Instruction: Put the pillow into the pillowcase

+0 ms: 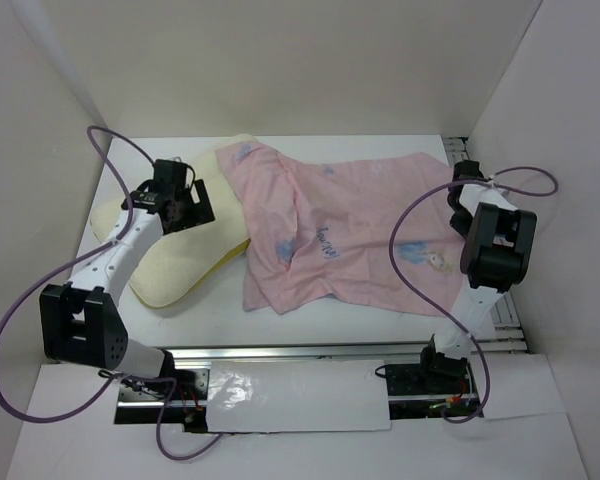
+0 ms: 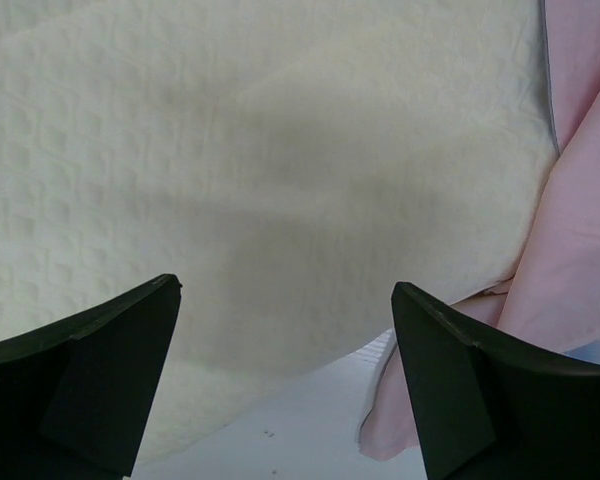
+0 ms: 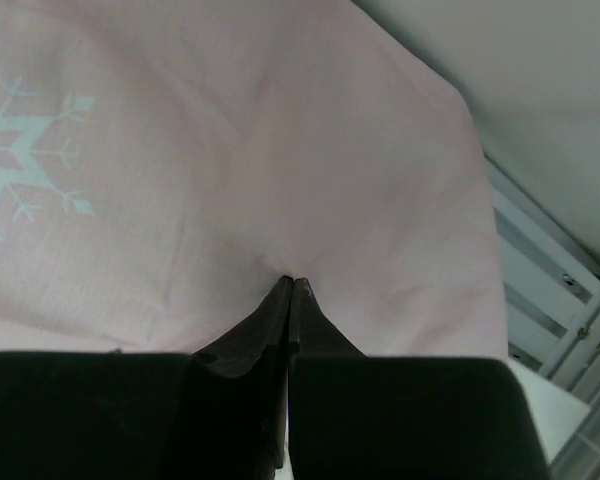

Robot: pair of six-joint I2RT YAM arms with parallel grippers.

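The cream-yellow pillow [image 1: 175, 265] lies at the table's left, its far right part under the pillowcase's edge. The pillowcase [image 1: 350, 225] lies spread pink side up across the middle and right, faint blue print showing through. My left gripper [image 1: 185, 200] hovers open over the pillow's upper part. In the left wrist view it [image 2: 285, 380] is empty, with the pillow [image 2: 260, 160] filling the frame and pink fabric [image 2: 580, 220] at the right. My right gripper [image 1: 462, 188] is at the pillowcase's right edge. In the right wrist view it [image 3: 292, 283] is shut, pinching puckered pink fabric [image 3: 230, 150].
White walls close in the table at the back and both sides. A metal rail [image 1: 310, 352] runs along the near edge, and a slotted rail [image 3: 555, 300] lies just right of the pillowcase. A white sheet [image 1: 300, 400] lies between the arm bases.
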